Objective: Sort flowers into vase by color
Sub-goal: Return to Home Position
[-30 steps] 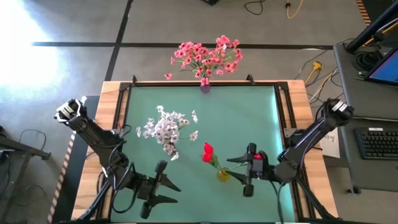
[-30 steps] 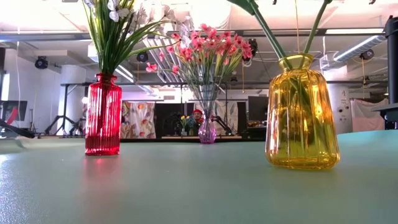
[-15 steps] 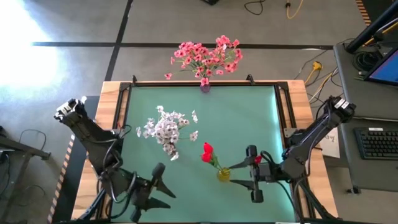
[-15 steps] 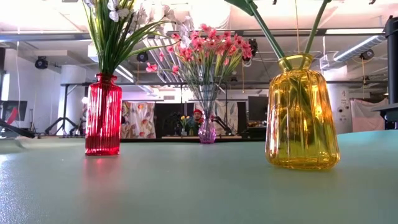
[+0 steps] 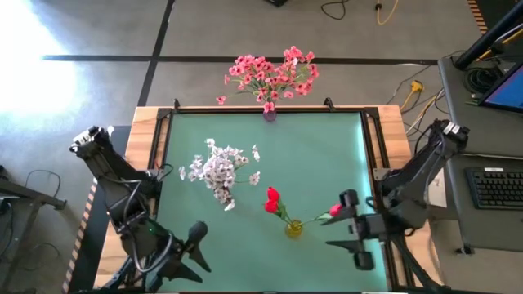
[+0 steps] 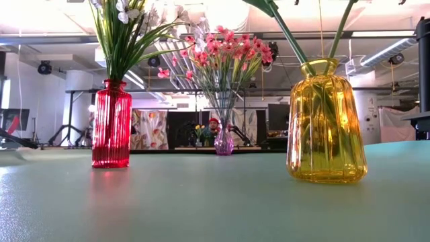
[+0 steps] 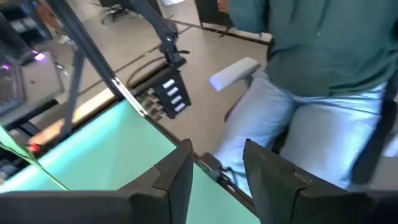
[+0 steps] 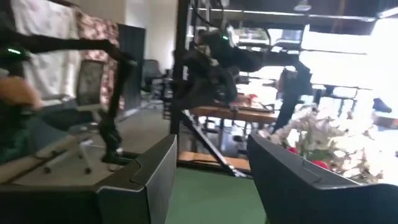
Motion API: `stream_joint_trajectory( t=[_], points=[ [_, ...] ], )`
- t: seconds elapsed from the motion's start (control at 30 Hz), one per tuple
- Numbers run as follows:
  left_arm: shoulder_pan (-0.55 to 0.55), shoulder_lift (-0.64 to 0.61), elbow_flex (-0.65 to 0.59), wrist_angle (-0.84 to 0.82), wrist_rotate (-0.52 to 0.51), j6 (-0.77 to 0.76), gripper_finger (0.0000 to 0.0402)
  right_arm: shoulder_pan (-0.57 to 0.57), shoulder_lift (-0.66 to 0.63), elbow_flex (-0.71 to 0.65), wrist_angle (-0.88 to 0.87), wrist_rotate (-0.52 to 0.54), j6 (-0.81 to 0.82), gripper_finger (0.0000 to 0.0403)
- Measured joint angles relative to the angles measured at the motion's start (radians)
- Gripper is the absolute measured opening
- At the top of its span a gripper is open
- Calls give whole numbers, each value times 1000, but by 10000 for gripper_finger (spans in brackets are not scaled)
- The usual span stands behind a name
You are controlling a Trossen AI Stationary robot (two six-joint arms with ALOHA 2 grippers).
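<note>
Pink flowers [image 5: 270, 72] stand in a small purple vase [image 6: 224, 142] at the table's far edge. White flowers [image 5: 221, 170] stand in a ribbed red vase [image 6: 111, 124] left of centre. Red buds [image 5: 272, 200] on green stems stand in a yellow vase [image 6: 326, 124] right of centre. My left gripper [image 5: 208, 257] is at the near left, open, with nothing between its fingers [image 7: 174, 180]. My right gripper [image 5: 331, 233] is at the near right, just right of the yellow vase [image 5: 292, 229], also open with nothing in it [image 8: 211, 174].
The green mat [image 5: 327, 155] is bare between the vases and toward its far right. A wooden frame [image 5: 392, 122] borders it. A seated person in a green top and light trousers [image 7: 311, 93] shows beyond the table's near corner in the left wrist view.
Both grippers have drawn back from the table's middle toward the near edge, the left toward the near left corner and the right toward the near right corner, and both have risen. The flowers and vases have stayed where they were.
</note>
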Motion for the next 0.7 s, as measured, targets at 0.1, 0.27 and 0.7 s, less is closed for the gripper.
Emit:
stream_joint_trajectory(
  t=[0.1, 0.27, 0.7],
  points=[
    [-24, -44, -33, -5, 0, -30, 119, 40, -65, 0, -61, 1, 29, 190],
    [-44, -146, -112, -6, -70, -36, 107, 78, -192, 0, -196, 21, 71, 189],
    [13, -524, -313, 65, -301, 109, 56, -78, -381, -13, -207, 145, -108, 188]
  ],
)
